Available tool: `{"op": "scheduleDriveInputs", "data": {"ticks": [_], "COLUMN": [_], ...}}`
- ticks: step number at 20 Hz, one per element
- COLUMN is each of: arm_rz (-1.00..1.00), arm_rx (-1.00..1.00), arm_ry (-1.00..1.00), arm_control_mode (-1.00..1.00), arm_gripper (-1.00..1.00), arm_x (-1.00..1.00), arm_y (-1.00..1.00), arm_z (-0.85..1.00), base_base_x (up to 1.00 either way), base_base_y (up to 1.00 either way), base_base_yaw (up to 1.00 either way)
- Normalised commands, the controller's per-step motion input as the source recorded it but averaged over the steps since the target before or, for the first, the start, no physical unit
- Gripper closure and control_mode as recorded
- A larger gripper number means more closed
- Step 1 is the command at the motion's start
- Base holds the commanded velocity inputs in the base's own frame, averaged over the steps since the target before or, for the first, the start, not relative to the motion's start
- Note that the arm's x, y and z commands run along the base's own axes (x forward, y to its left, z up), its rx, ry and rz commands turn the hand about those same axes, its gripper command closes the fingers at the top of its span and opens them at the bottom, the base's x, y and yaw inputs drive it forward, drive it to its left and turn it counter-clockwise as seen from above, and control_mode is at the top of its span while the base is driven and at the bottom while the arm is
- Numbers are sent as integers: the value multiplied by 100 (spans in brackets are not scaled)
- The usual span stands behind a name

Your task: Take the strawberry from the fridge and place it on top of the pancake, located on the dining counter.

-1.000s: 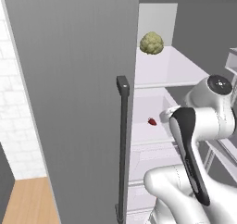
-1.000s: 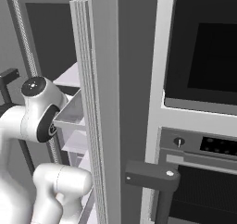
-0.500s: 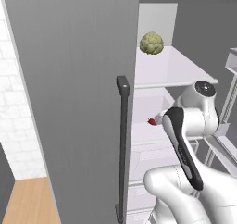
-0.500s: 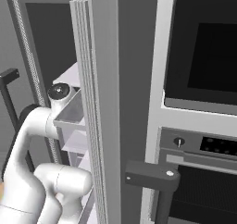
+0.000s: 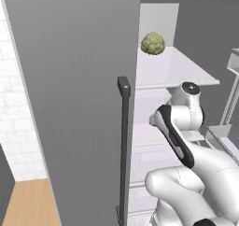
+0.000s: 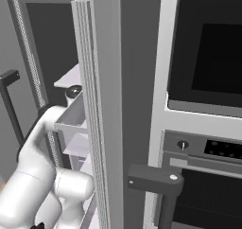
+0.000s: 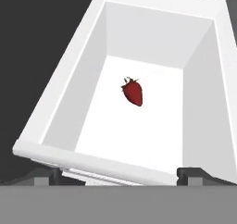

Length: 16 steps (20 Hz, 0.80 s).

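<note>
Gripper (image 7: pixel 115 174) jaws stand fully spread and hold nothing: in the hand view the two dark finger tips (image 7: pixel 42 174) rise at the far left and far right of the lower edge, well apart, with the front rim of a white bin between them. Neither tip touches the berry.

The arm (image 5: pixel 179 141) reaches forward into the open fridge (image 5: pixel 70 80). In the left base view its white links rise from the lower right, fold at a rounded joint with a dark band, and pass below the upper shelf toward the interior. In the right base view the arm (image 6: pixel 42 176) rises from the lower left and goes behind the edge of the open right door (image 6: pixel 101 105).

The strawberry (image 7: pixel 133 92) lies alone on the floor of the white bin (image 7: pixel 60 112), near its middle, pointed end toward the camera, apart from every wall. It is small, dark red and glossy, with a dark stem tuft at its far end. The bin is a smooth, matte white box with steep flat walls and a thick front lip.

The fridge doors are flat, plain grey panels. A long dark vertical bar handle (image 5: pixel 123 145) runs down the left door. On the smooth white upper shelf (image 5: pixel 172 68) sits a lumpy pale-green ball (image 5: pixel 152 43) with a rough, knobbly surface. To the right of the fridge stands a black-glass wall oven (image 6: pixel 208 67) in a pale frame, with a dark bar handle (image 6: pixel 156 178) in front.
</note>
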Motion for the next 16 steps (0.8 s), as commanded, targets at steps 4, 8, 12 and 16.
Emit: {"op": "scheduleDriveInputs", "data": {"ticks": [4, 8, 12, 16], "arm_rz": [1, 0, 0, 1], "arm_rx": [0, 0, 0, 0], "arm_ry": [0, 0, 0, 0], "arm_control_mode": [-100, -100, -100, -100], "arm_gripper": [-100, -100, -100, -100], "arm_x": [46, 50, 51, 53], "arm_y": [-10, -7, -5, -5], "arm_z": [-43, -34, -36, -45], "base_base_x": [0, 0, 0, 0], "base_base_y": [0, 0, 0, 0], "base_base_yaw": [0, 0, 0, 0]}}
